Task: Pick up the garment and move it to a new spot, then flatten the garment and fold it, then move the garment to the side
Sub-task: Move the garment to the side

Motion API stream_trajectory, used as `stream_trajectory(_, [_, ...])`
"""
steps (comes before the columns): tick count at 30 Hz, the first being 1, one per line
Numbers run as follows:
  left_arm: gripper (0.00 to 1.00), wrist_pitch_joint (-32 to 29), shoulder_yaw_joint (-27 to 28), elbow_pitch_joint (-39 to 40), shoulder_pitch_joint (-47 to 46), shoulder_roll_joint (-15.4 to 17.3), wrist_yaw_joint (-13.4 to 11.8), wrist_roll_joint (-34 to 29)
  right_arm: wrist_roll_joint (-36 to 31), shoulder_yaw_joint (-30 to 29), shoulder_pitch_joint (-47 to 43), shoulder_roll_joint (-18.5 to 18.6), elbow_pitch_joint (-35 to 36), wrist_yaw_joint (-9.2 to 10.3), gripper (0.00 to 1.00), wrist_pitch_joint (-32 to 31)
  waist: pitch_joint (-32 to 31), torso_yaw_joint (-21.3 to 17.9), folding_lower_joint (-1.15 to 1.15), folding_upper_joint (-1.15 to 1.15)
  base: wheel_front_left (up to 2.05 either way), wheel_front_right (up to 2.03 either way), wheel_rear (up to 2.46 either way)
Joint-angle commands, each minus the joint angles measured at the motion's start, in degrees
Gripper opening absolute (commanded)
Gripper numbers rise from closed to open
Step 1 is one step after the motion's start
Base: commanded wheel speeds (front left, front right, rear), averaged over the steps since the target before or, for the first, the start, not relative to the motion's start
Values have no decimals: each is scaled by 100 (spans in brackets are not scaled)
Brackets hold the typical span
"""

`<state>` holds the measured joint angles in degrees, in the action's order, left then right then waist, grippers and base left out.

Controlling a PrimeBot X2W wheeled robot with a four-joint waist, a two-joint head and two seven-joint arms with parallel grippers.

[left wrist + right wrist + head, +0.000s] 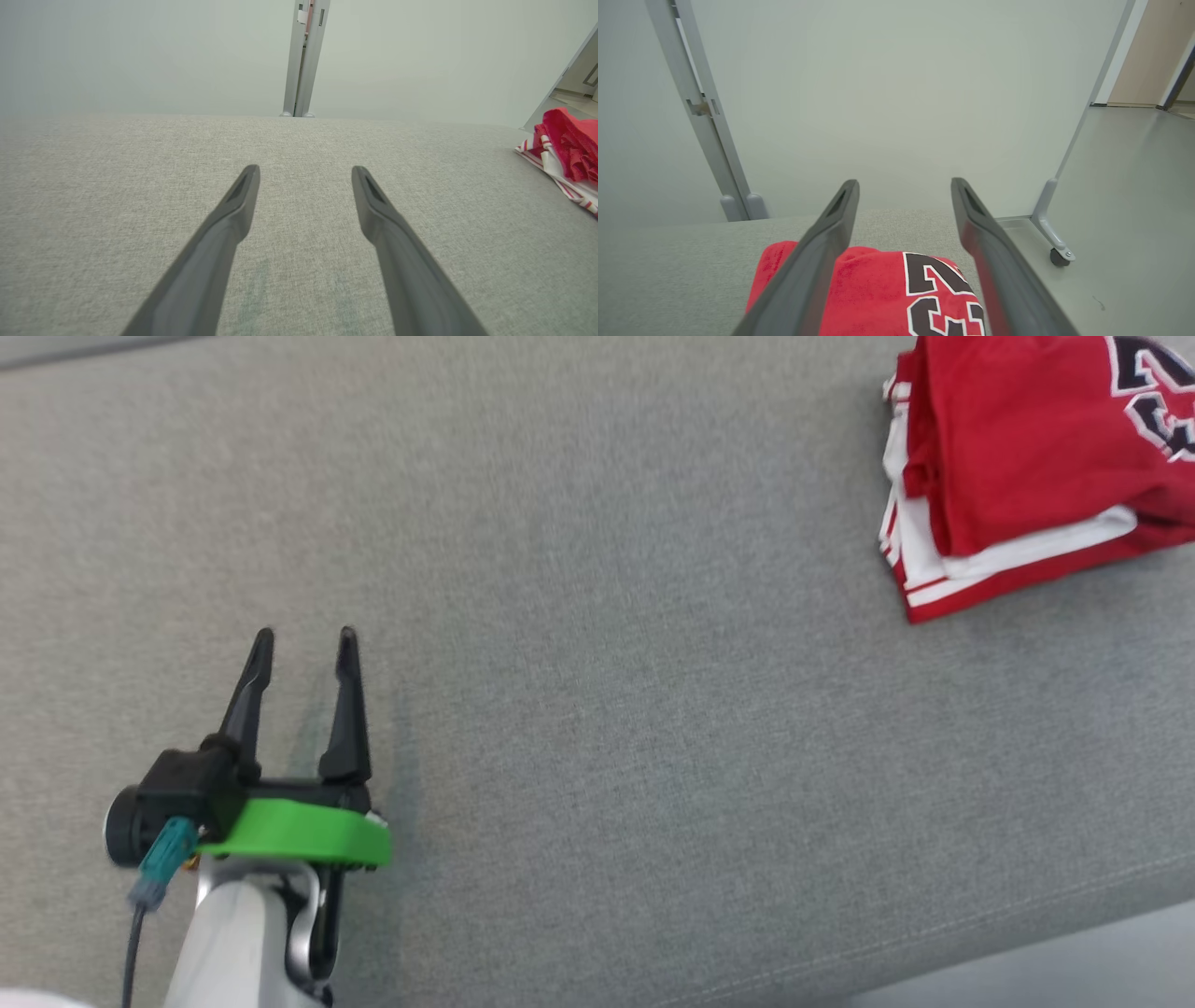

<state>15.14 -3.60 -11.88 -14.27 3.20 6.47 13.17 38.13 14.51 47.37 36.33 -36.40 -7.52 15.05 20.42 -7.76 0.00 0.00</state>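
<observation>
Grey woven cloth covers the work surface in your head view, a fine, even weave with a stitched seam near its lower edge. Your left gripper shows at the lower left over it. Its two tapered black fingers are spread apart with nothing between them, set on a bright green ring above a pale forearm. The garment lies at the upper right, well apart from that gripper. It is a folded red jersey with white trim bands and black numerals edged in white, its layers stacked in a rough block.

In the left wrist view you look along the same matt dark fingers, wide apart and empty over bare cloth. The jersey shows at the right edge as a low red-and-white heap. A slim grey metal post rises behind the surface.

In the right wrist view your right gripper has its fingers wide apart, gripping nothing, and the folded jersey lies below them. To the right you see smooth grey floor and a small black caster.
</observation>
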Motion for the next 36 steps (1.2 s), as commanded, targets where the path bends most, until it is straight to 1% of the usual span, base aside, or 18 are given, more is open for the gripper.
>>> stream_trajectory(1, [100,-5,94,30,219,28,-19,44,-101,-14,-323,-88,183,7,100,12,-1166,140,0,0,0,0,0])
stream_trajectory(4, [100,-5,294,133,520,17,-11,85,-231,58,-925,-288,747,7,100,11,-1513,161,0,0,0,0,0])
stream_trajectory(6, [100,-5,444,237,673,8,-65,117,-319,90,-1289,-393,1076,7,100,12,-1658,183,0,0,0,0,0])
stream_trajectory(10, [100,-5,661,396,951,-19,-113,247,-490,-40,-2076,-707,1741,7,100,12,-1854,252,0,0,0,0,0])
stream_trajectory(12, [100,-5,732,430,1048,-17,-129,229,-542,-239,-2496,-941,2038,8,100,12,-1914,288,0,0,0,0,0])
stream_trajectory(13, [100,-5,821,397,1146,-21,-150,235,-661,-358,-2891,-1164,2312,7,100,12,-1955,312,0,0,0,0,0])
stream_trajectory(15, [100,-5,855,307,1224,-22,-160,248,-796,-402,-3260,-1355,2493,7,100,12,-1986,338,0,0,0,0,0])
stream_trajectory(17, [100,-5,898,147,1286,-15,-151,326,-899,-403,-3689,-1547,2614,7,100,12,-2029,360,0,0,0,0,0])
stream_trajectory(22, [100,-5,841,-60,1382,-18,-131,9,-1239,-427,-3998,-1753,2589,7,100,12,-2056,354,0,0,0,0,0])
stream_trajectory(26, [100,-5,812,-87,1361,-20,-155,-211,-1467,-480,-4022,-1865,2562,7,100,12,-2048,337,0,0,0,0,0])
stream_trajectory(31, [100,-5,800,-59,1323,-18,-189,-269,-1659,-590,-3928,-1984,2502,7,100,12,-2041,359,0,0,0,0,0])
stream_trajectory(36, [100,-5,773,-87,1272,-19,-186,-316,-1720,-606,-3832,-2002,2433,7,100,12,-2029,399,0,0,0,0,0])
